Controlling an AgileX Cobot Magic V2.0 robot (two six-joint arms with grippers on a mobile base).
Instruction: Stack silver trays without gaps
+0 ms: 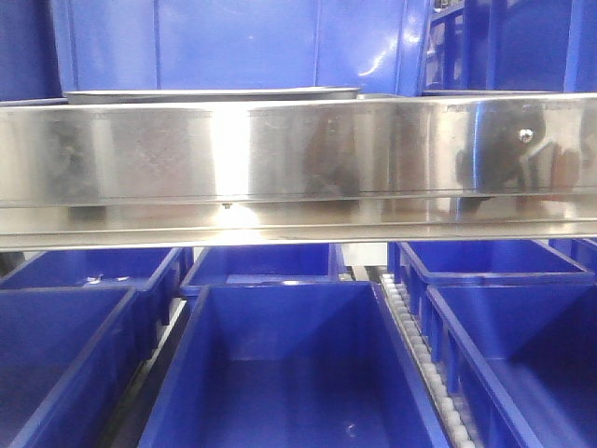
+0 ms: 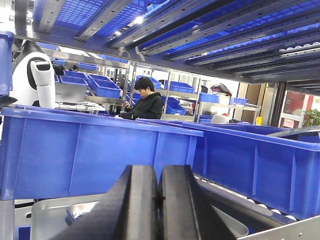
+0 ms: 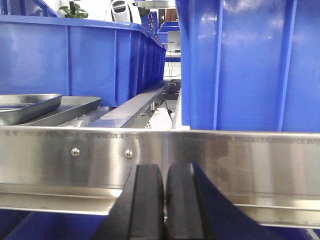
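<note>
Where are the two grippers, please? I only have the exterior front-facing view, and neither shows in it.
Observer: The left gripper is shut and empty, with a silver tray just beyond it, in front of a blue bin.
Operator: Thank you. And the right one?
Observer: The right gripper is shut too, holding nothing, on the near side of the steel rail.
Operator: Are any trays close to it?
Observer: Yes, silver trays lie beyond the rail, to the left in that view. I cannot tell whether they nest fully.
</note>
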